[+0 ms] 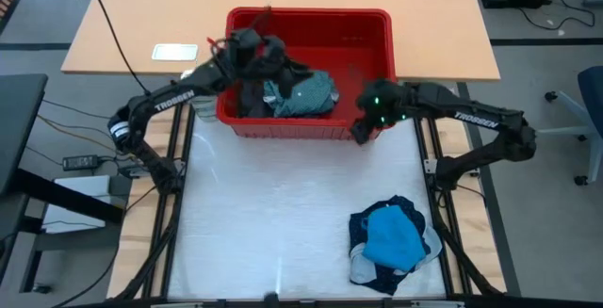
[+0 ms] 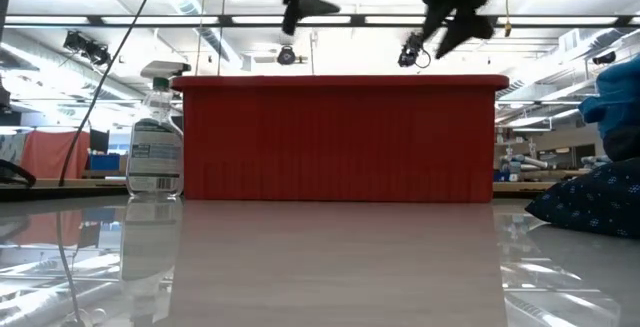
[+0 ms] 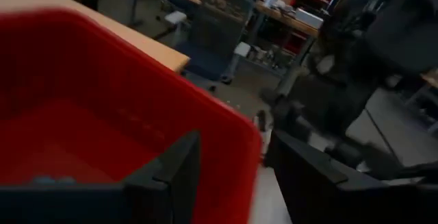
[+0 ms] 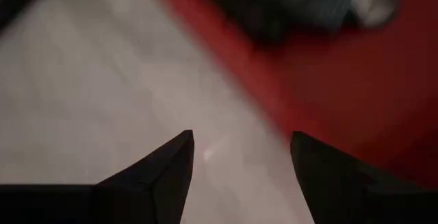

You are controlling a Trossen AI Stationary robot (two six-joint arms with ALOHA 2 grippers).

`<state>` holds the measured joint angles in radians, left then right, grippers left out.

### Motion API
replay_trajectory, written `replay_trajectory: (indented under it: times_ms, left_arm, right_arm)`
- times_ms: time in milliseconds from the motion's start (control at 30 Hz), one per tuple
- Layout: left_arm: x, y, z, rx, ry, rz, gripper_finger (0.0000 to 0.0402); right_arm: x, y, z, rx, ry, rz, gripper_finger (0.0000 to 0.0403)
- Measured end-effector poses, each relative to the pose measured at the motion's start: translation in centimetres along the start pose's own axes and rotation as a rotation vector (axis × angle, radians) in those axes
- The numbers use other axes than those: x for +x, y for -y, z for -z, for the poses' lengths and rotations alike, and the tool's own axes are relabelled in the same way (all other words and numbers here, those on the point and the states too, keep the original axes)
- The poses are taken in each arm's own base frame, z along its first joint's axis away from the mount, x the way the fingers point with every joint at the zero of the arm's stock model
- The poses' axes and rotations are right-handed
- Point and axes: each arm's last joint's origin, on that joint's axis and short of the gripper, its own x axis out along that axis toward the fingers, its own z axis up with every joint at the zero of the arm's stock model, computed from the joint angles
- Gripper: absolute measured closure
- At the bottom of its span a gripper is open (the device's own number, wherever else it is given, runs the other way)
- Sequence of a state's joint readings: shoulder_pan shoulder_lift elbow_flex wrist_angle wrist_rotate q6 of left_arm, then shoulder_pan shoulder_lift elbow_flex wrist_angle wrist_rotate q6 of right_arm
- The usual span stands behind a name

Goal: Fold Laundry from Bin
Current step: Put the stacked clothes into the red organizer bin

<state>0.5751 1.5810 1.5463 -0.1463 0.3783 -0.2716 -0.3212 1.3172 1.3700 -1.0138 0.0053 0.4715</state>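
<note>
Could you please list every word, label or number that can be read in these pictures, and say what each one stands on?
"TROSSEN": white letters on the left arm.
"TROSSEN": white letters on the right arm.
Spray bottle label: printed text, too small to read.
White card on the wooden table: nothing legible.

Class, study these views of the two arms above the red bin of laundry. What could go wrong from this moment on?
1. The left gripper is open above the bin near its rim; coming down, a finger could strike the wall rather than the garments.
2. The right gripper, open, is at the bin's near right corner and might knock it.
3. The spray bottle beside the bin could topple if the bin shifts.
</note>
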Motion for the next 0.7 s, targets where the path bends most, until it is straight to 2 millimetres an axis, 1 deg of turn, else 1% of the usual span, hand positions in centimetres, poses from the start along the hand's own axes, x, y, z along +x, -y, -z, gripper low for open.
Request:
replay_trajectory:
  times_ms: [167, 267, 367, 467, 600, 700]
  left_arm:
    - [1.5, 4.7, 1.5, -0.085, -0.028, 0.035, 0.0221]
    - [2.1, 7.7, 3.0, -0.117, -0.09, 0.022, 0.0221]
    - [2.3, 10.6, 5.3, -0.159, -0.183, -0.083, 0.0221]
    - [2.2, 13.7, 7.8, -0.176, -0.292, -0.14, 0.0221]
    - [2.1, 17.9, 11.3, -0.223, -0.434, -0.125, 0.0221]
    - [2.5, 20.5, 13.9, -0.292, -0.512, -0.114, 0.0221]
  right_arm:
    - [0.3, -1.1, 3.8, -0.062, -0.171, -0.072, 0.0156]
    - [0.2, -1.8, 6.2, -0.097, -0.277, -0.147, 0.0161]
    - [0.4, -2.5, 9.1, -0.121, -0.409, -0.162, 0.0168]
    - [0.5, -3.6, 12.1, -0.149, -0.538, -0.185, 0.0173]
    - [0.0, -5.7, 16.0, -0.206, -0.658, -0.23, 0.0177]
    - [-0.6, -7.2, 18.6, -0.234, -0.698, -0.266, 0.0178]
